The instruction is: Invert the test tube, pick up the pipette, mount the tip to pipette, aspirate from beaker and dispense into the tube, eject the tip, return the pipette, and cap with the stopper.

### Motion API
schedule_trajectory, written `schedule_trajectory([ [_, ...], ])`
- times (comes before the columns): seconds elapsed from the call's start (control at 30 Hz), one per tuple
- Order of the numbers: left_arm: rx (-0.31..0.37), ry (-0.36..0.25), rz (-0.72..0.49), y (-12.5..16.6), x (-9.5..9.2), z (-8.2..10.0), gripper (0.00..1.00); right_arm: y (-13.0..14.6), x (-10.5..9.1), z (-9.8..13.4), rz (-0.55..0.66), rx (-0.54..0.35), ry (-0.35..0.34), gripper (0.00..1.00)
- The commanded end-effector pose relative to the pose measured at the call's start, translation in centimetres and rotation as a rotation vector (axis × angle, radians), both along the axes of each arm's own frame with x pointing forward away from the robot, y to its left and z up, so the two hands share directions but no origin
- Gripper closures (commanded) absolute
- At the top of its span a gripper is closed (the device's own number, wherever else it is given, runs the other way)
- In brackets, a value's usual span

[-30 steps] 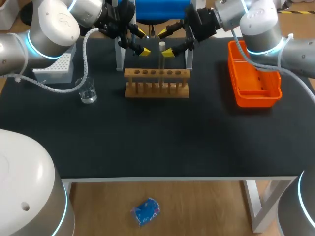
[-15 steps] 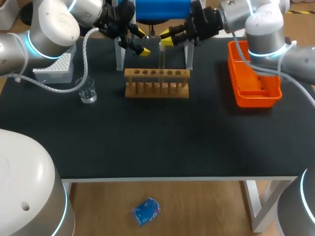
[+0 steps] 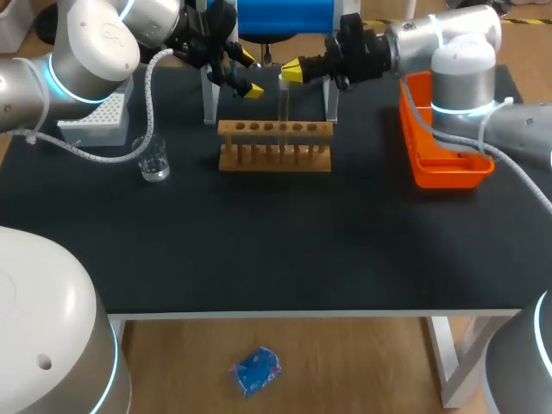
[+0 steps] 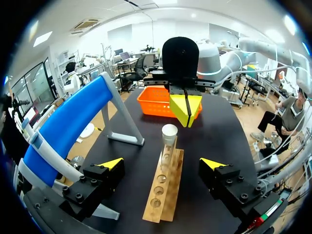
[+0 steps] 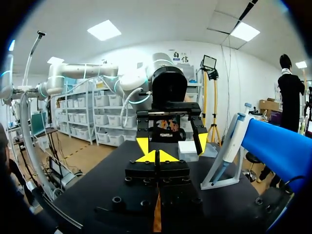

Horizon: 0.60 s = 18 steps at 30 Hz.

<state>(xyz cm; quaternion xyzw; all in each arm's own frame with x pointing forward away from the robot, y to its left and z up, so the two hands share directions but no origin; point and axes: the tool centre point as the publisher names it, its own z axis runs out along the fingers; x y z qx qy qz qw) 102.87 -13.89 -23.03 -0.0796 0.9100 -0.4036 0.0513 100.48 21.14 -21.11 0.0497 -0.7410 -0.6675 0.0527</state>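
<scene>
1. Head view: the test tube (image 3: 282, 108) stands upright in the wooden rack (image 3: 274, 159). The right gripper (image 3: 291, 69) sits at its top end with fingers pressed together. The left gripper (image 3: 249, 74) is spread wide just beside it. The beaker (image 3: 155, 160) stands well apart.
2. Left wrist view: the test tube (image 4: 168, 144) rises ahead of the left gripper (image 4: 162, 164), between its spread fingers and untouched. The right gripper (image 4: 185, 109) is closed just past the top of the test tube, holding nothing that shows.
3. Right wrist view: the right gripper (image 5: 156, 156) is closed and looks empty, and the test tube is hidden. I judge that only the first step, inverting, is in hand. The pipette, tip, liquid and stopper steps all remain.
</scene>
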Motion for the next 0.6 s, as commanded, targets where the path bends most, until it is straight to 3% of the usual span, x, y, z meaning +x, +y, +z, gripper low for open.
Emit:
schedule_trajectory([
  [0.03,-0.001,0.000,-0.002,0.0,0.1,-0.1,0.00,0.2,0.7,-0.6,0.013,0.023,0.001,1.00],
  [0.6,-0.001,0.000,-0.002,0.0,0.1,-0.1,0.00,0.5,2.1,-0.5,0.016,0.046,-0.019,1.00],
])
